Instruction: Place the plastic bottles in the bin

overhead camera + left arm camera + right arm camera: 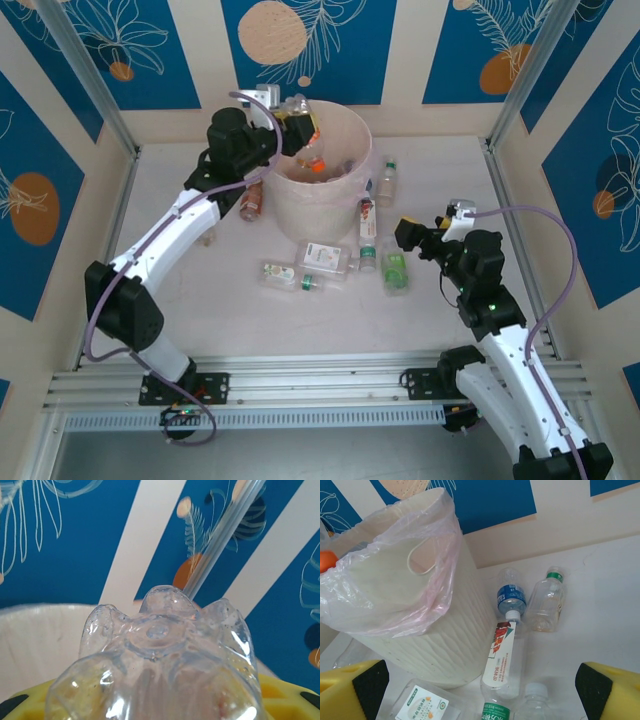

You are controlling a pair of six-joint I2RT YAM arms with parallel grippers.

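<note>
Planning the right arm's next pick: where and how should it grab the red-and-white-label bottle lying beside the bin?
Probably the labelled mid-body of the red-and-white-label bottle, from above, the open right end effector closing across its width. It lies flat, and the bin wall crowds one side, so a side approach looks blocked.

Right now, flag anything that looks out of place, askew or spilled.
No spill or damage shows. The plastic bottles lie scattered on their sides on the table in front of and beside the bin, and its pink liner hangs loose and bunched over the rim.
</note>
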